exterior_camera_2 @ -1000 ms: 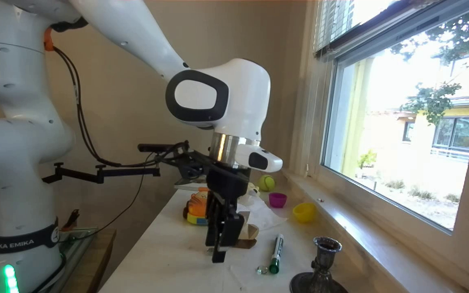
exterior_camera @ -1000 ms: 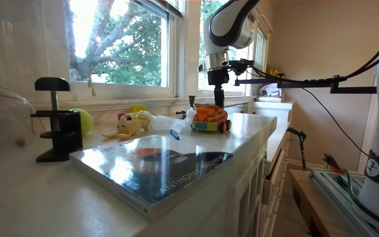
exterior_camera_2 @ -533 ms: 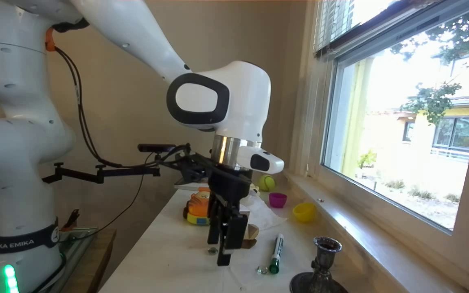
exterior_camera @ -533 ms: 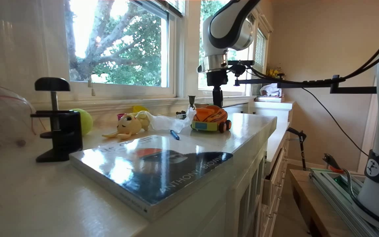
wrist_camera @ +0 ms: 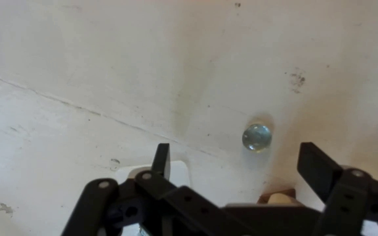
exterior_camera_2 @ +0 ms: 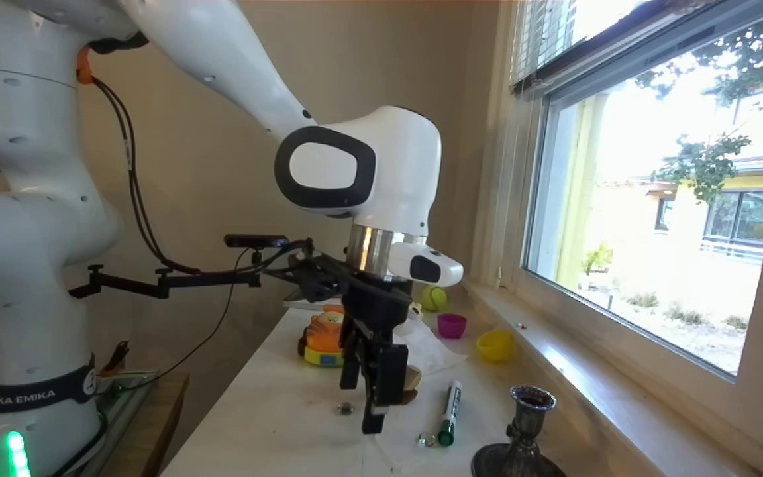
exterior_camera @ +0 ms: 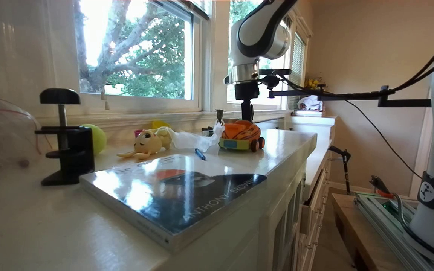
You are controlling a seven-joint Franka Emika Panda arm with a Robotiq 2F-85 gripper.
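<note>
Wrist view: gripper (wrist_camera: 236, 159) spread wide, nothing in it. Clear glass marble (wrist_camera: 257, 138) on the counter (wrist_camera: 61, 157), just past the fingertips, lined up with the gap, closer to the finger at frame right. White flat piece (wrist_camera: 181, 173) with a rounded corner by the finger at frame left. Brown item (wrist_camera: 277, 197) at frame bottom mostly covered, can't say what.

In an exterior view: second marble (exterior_camera_2: 426, 439) just beside green marker (exterior_camera_2: 450, 412). Gripper points down, fingers apart, glass marble low beside them, between front edge and window-side edge. Dark candle holder (exterior_camera_2: 528, 427) near window-side edge, near end; yellow cup (exterior_camera_2: 495, 346), purple cup (exterior_camera_2: 452, 325), tennis ball (exterior_camera_2: 434, 298) along that edge toward far end.

In an exterior view: orange toy car (exterior_camera: 240, 132) toward front edge, hiding fingertips. Book (exterior_camera: 179, 199) along same edge, nearer the camera; black clamp (exterior_camera: 77, 150) just beside it.
</note>
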